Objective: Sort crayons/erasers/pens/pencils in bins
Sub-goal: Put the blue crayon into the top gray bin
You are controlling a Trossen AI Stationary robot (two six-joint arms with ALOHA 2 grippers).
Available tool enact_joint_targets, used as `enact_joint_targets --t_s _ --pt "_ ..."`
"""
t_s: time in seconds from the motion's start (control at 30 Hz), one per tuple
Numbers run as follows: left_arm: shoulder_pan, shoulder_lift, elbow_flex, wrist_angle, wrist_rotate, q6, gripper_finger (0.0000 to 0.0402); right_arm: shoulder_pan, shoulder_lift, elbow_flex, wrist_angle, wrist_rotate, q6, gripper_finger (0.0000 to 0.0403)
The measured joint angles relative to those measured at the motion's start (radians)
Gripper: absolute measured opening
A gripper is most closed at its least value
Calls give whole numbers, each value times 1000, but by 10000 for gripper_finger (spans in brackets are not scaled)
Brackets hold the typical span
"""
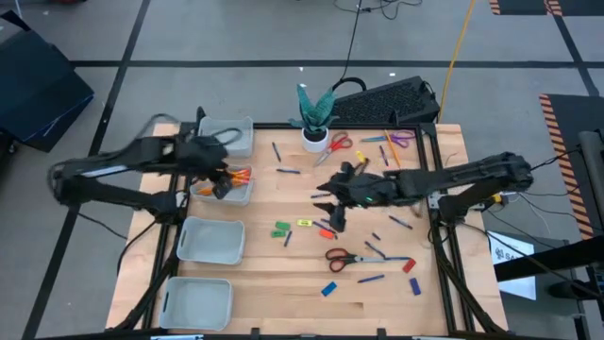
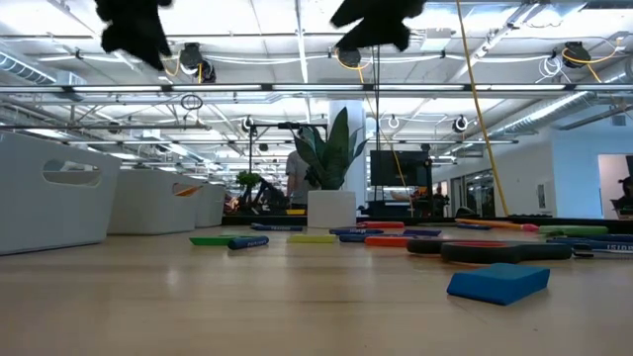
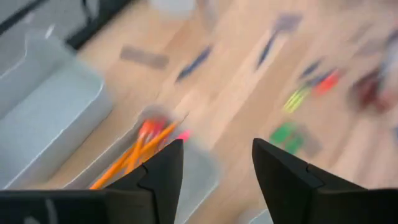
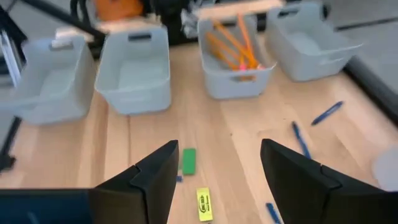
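The left gripper (image 3: 214, 168) is hovering with its two dark fingers (image 3: 163, 174) spread apart and holding nothing. Beyond them, orange pencils (image 3: 134, 155) are lying in a pale grey-blue bin (image 3: 59, 115). A green eraser (image 3: 284, 132) and dark blue pens (image 3: 194, 62) are lying blurred on the wooden table (image 3: 236, 93).

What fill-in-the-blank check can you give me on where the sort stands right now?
1. The orange pencils lie in the ____ bin from the potted plant's end of the row of four.
2. The left tool hovers over the bin holding the pencils, its fingers ____.
3. The right tool is open above the table's middle, holding ____.
4. The green eraser lies on the ____, not in a bin.

Missing words: second; open; nothing; table
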Motion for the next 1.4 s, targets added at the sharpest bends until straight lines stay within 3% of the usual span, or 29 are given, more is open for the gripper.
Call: enact_joint_targets --t_s 0.13,0.27,0.47,0.77,1.13,1.4 --pt "-79 -159 -45 114 -38 -84 195 -52 140 127 -72 -112 -87 220" --pt "-127 -263 -88 196 -44 -123 195 -103 277 215 -147 -138 -232 220" --pt "-143 -328 -130 263 -48 -129 195 -200 380 163 -171 -170 -326 220" --pt "-143 -320 -187 315 -57 -121 195 -302 475 11 -151 -189 -438 199" --pt "-143 -294 -195 413 -74 -95 195 -317 493 -42 -106 -213 -566 107" --pt "-143 -288 -195 554 -103 -17 195 -317 495 -45 -74 -259 -554 26"
